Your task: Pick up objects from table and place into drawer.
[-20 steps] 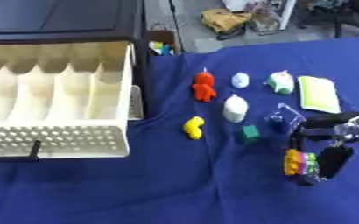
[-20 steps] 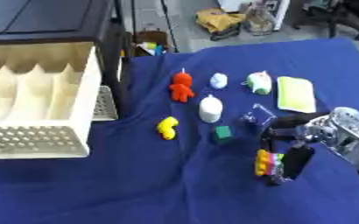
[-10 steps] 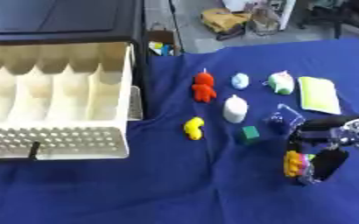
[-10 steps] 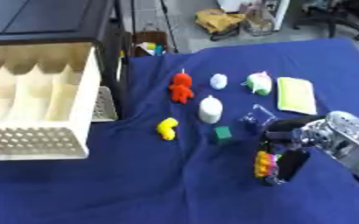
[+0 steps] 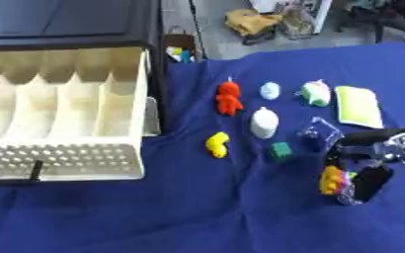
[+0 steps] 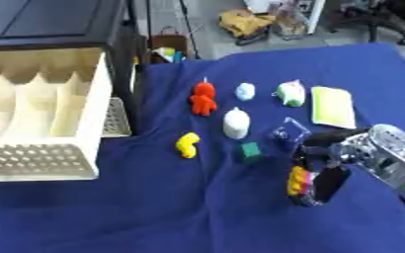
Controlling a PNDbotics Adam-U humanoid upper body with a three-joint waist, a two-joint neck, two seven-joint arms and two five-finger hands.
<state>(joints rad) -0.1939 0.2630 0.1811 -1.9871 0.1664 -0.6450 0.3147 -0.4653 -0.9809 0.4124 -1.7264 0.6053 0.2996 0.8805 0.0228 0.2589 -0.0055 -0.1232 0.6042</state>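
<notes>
Right hand: your right hand comes in from the right edge, fingers curled down around a small multicoloured object, yellow-orange with pink, low on the right side of the worktop.
Left hand: it shows in neither view.
Drawer: the cream drawer stands pulled out at your left, its long compartments open to view and its perforated front facing you.
Worktop: a blue cloth covers it.
Remaining objects: red figure, pale blue piece, green-and-white piece, lime pad, white bottle-like shape, yellow piece, green cube, and a clear wrapped item just beside your right hand.
</notes>
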